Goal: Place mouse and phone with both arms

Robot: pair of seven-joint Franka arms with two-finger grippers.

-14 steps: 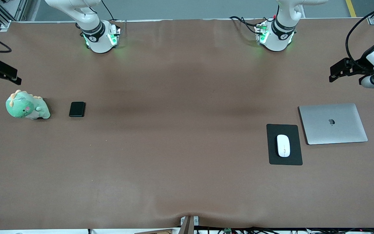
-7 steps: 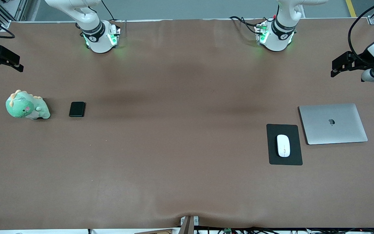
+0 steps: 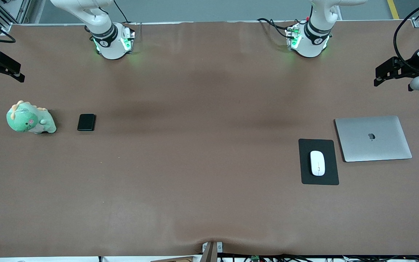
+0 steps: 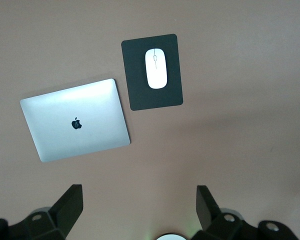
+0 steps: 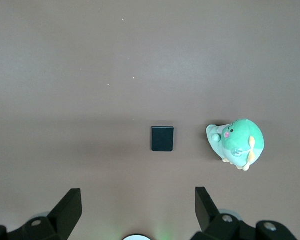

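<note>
Mouse (image 3: 317, 163) and phone (image 3: 86, 122) lie well apart from wide-open, empty left claw (image 4: 140, 205) and right claw (image 5: 138, 205).

We read no words or numbers anywhere. The only brand sign we see is a dark apple logo (image 3: 371, 137) in the middle of the closed silver laptop (image 3: 387, 149) lid. On the mouse (image 3: 317, 163) we make out just a tiny mark on its centre line, too small to read.

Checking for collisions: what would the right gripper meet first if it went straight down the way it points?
Probably bare table: the right gripper, fingers open, points down at cloth; the phone lies slightly off its line.
</note>
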